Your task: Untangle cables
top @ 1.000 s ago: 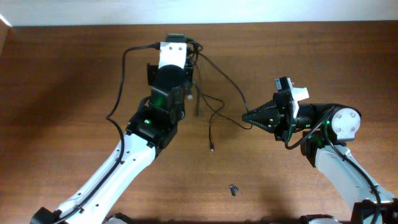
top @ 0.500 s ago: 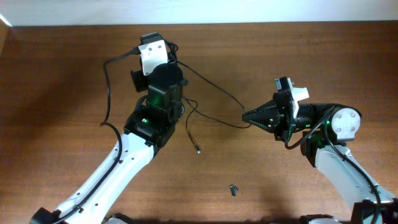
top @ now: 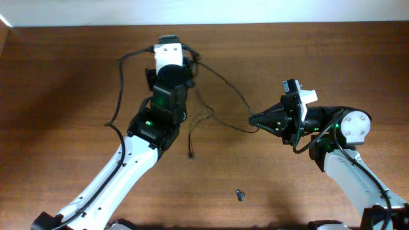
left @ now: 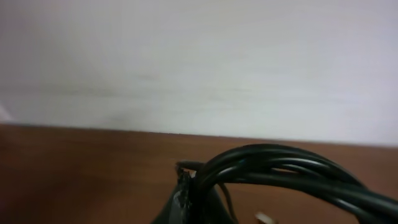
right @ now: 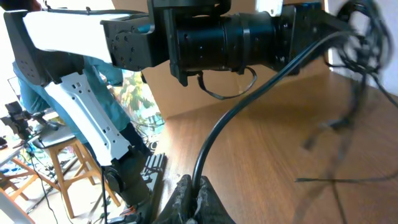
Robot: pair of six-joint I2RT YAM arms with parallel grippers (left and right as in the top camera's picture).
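Cables run diagonally from upper centre to centre right, strung between the left claw, clenched on the bunch, and the right claw, clenched on one strand; a loose plug hangs nearer the left arm.

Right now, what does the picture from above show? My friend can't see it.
Two robot arms hold thin black cables stretched between them over a brown table. The left gripper grips a bunch; the right gripper pinches one strand. One plug end trails loose, and a small dark piece lies apart.
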